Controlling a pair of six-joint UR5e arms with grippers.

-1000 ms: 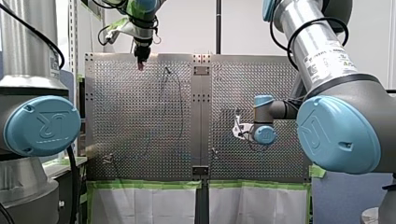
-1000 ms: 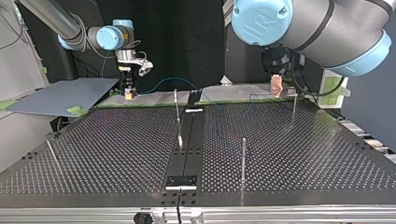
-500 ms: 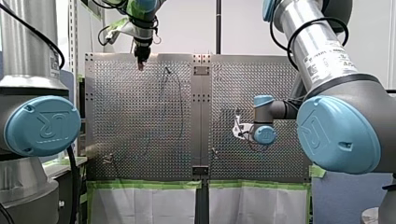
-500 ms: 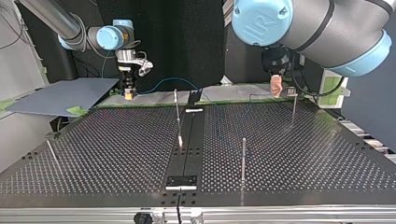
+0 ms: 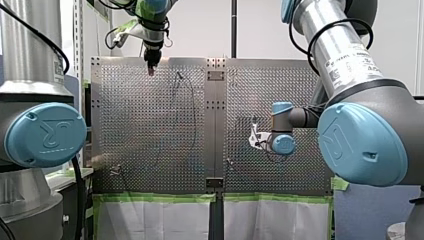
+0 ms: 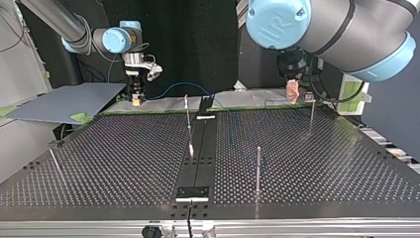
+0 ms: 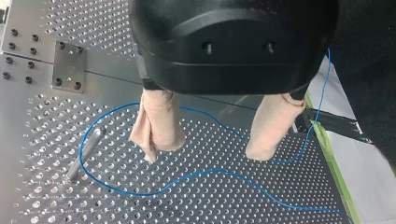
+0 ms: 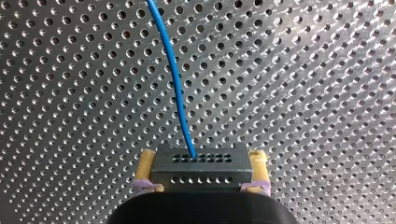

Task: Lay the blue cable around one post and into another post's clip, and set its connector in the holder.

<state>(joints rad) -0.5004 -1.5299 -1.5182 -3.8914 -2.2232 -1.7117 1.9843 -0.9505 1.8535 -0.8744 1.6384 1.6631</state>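
The blue cable [image 7: 187, 177] lies in loose loops on the perforated plate and curves around a metal post [image 7: 84, 154]. Above it hangs my left gripper [image 7: 205, 156], open, its beige pads [image 7: 156, 123] wide apart with nothing between them. My right gripper [image 8: 201, 161] is shut on the grey connector [image 8: 201, 169], yellow pads on both sides, and the blue cable [image 8: 175, 79] runs out ahead of it over the plate. In the top view my right gripper [image 6: 136, 99] is at the far left and my left gripper [image 6: 293, 91] at the far right.
Thin upright posts [image 6: 187, 111] [image 6: 258, 166] [image 6: 311, 114] stand on the plate, one with a clip [image 6: 307, 97] at its top. A black holder [image 7: 334, 123] sits at the plate's edge by the green tape. A grey sheet [image 6: 64, 101] lies beside the table at the top view's left.
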